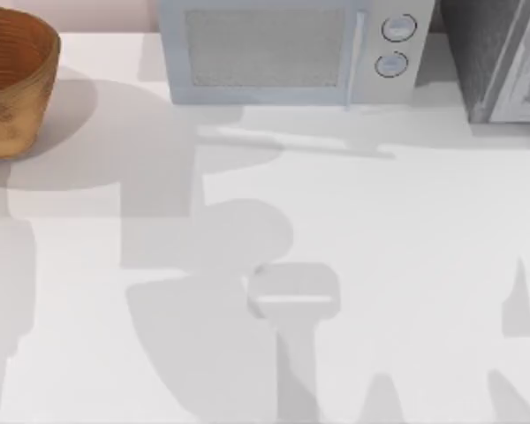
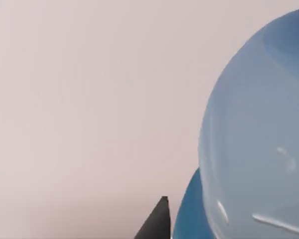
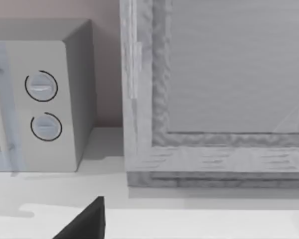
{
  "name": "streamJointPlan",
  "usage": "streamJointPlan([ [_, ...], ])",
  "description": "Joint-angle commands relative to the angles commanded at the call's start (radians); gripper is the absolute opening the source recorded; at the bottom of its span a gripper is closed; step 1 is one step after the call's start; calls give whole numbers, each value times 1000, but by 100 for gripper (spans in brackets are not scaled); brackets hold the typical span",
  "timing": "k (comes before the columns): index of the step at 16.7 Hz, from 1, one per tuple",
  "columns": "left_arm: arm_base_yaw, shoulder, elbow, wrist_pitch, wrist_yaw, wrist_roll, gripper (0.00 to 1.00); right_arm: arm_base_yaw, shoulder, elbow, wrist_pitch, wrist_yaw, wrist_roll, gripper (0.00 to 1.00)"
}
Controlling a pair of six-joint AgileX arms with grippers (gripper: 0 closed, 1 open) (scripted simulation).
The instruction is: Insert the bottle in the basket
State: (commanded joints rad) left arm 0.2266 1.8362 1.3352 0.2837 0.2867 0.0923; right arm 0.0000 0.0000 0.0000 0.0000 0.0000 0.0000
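Carry step, by my reading: bottle [image 2: 254,134] sits close against the left wrist camera beside one dark finger [image 2: 157,224]; grip cannot be confirmed. Basket [image 1: 13,84] stands at the counter's [image 1: 380,230] far left corner. Next: bring bottle above basket, then release. Right finger [image 3: 87,224] faces the microwave [image 3: 45,99]; spread undeterminable.

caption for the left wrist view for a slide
Light blue bottle looms beside a dark left gripper fingertip against a plain pinkish wall.

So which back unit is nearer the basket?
The microwave with two dials, centre back; the grey framed unit sits far right, the basket far left.
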Motion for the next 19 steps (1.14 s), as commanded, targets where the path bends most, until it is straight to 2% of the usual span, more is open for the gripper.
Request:
streamJointPlan([
  [13, 0, 0, 0, 0, 0, 0, 98, 0, 0, 0, 0, 0, 0, 100],
  [19, 0, 0, 0, 0, 0, 0, 100, 0, 0, 0, 0, 0, 0, 100],
])
